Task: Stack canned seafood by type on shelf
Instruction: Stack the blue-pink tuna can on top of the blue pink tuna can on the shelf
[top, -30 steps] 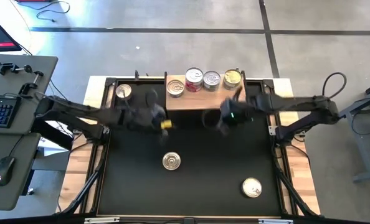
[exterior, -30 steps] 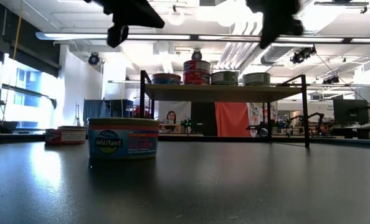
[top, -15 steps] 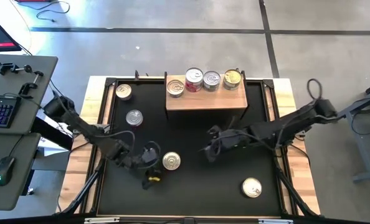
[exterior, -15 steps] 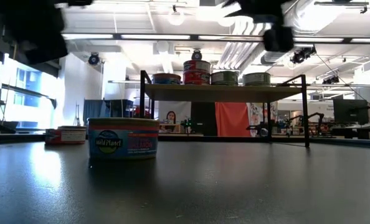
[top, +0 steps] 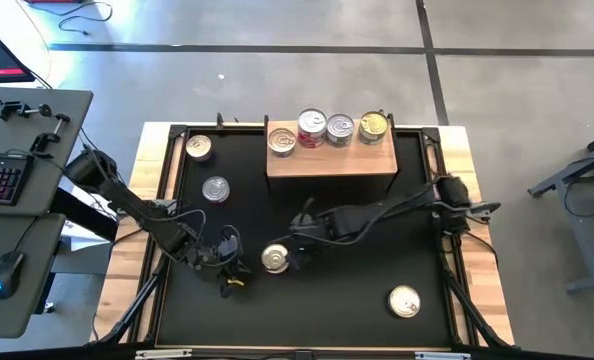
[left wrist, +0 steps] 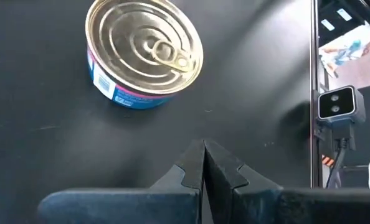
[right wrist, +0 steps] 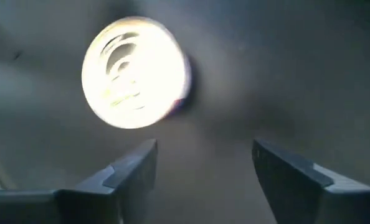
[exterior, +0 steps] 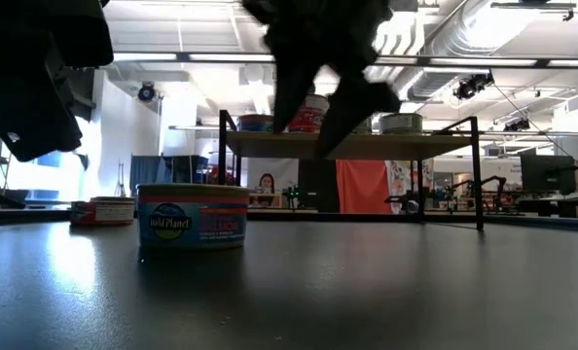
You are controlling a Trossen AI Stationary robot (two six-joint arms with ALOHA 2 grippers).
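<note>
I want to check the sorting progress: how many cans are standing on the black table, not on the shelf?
4: two near the far left corner, one in the middle by the right gripper, one front right. Arms may hide more.

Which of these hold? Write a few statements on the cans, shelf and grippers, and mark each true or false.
1. From above, four can lids show on the wooden shelf. True.
2. The right gripper is shut on a can. False: it is open, close to the blue-labelled can, gripping nothing.
3. The left gripper is shut and holds nothing. True.
4. No cans lie on the black table. False: four lie there, the blue-labelled can among them.
</note>
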